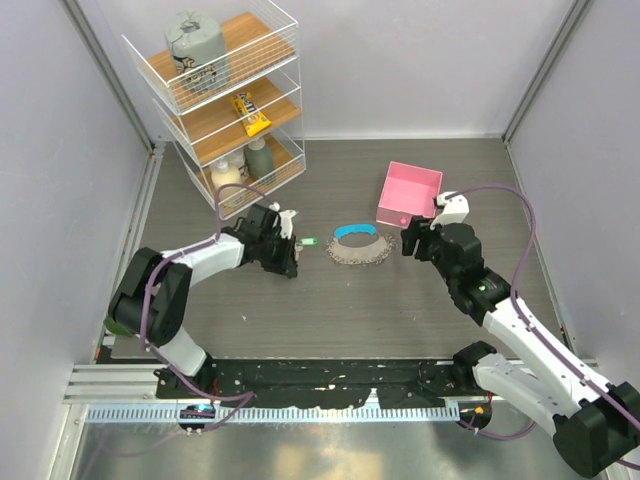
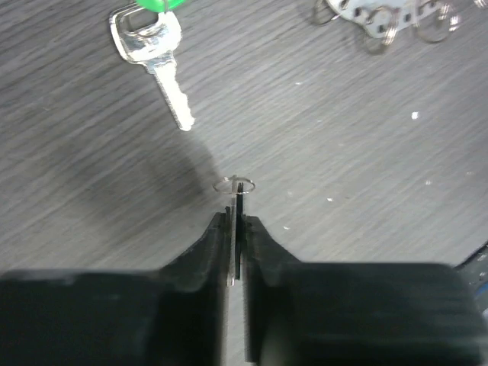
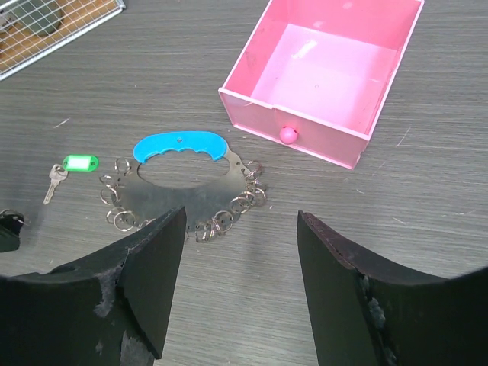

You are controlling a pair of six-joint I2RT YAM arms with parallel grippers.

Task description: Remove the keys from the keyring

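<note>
Key and black tag nipped between closed left fingers (image 2: 202, 248).

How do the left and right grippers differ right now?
The left gripper has its fingers shut, apparently pinching a key and black tag on a small split ring. The right gripper has its fingers wide open and holds nothing. The left gripper is near the loose green-tagged key, left of the keyring. The right gripper is on the keyring's other side, by the pink box. Both point roughly toward the keyring.
</note>
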